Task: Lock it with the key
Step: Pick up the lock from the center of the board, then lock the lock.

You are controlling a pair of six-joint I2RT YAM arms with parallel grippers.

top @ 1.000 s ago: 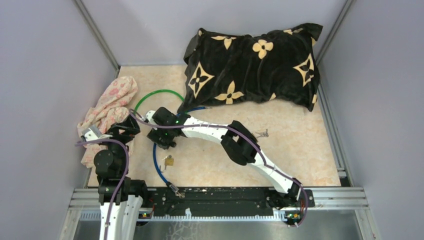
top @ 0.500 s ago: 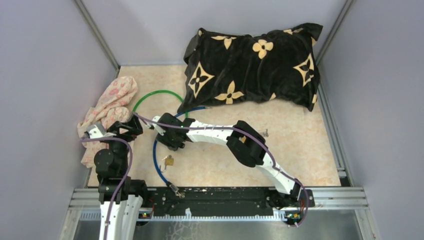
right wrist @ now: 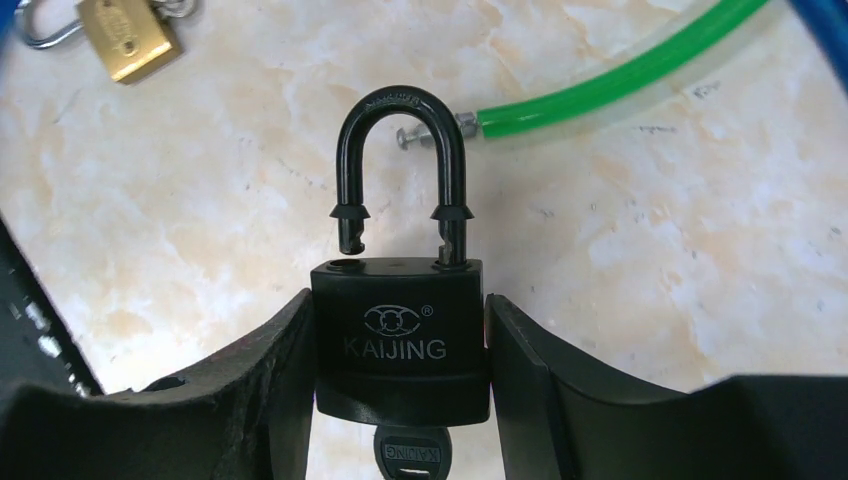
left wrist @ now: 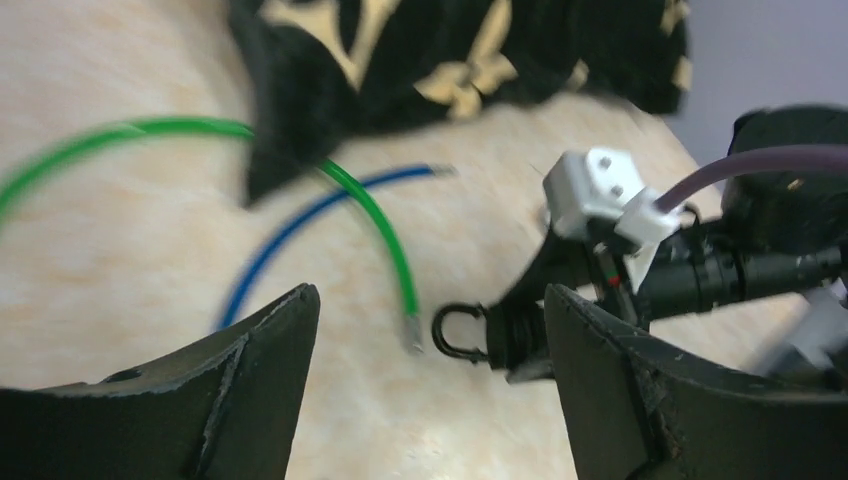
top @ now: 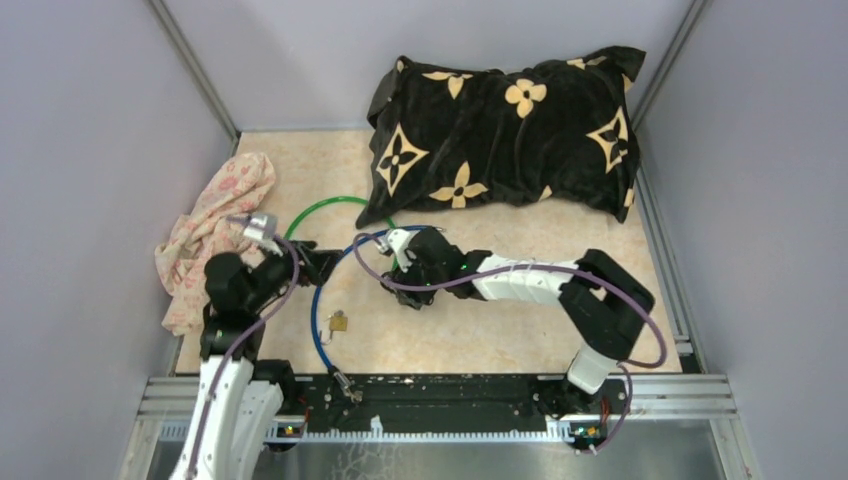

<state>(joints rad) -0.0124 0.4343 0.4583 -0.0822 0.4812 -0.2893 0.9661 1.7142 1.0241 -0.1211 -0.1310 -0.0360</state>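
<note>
The right gripper (right wrist: 398,318) is clamping the lock (right wrist: 400,345) by the narrow sides of its body, logo face turned up toward the wrist camera. The key (right wrist: 408,455) is sitting in the keyway at the palm end, tucked between the fingers. The left gripper (left wrist: 430,300) is holding nothing, its jaws standing wide apart, and it is facing the lock from just ahead. The lock's long axis is running straight along the right gripper's reach. The shackle (right wrist: 402,110) is pointing forward, out past the fingertips and toward the left gripper. The shackle is standing open: one leg is seated in the body, and the other is hanging just clear of its hole and lined up with it. To do this step well, I judge the left gripper should be coming in along that same axis and pushing squarely on the crown of the shackle, so the free leg is dropping into its hole rather than skidding off the rim. Meanwhile the right should be gripping firmly enough that the body is not sliding back. The key, being so deep between the fingers, is looking awkward to reach. A green cable (right wrist: 610,85) is ending just beyond the shackle, and a brass lock (right wrist: 125,35) is lying farther ahead to one side.
</note>
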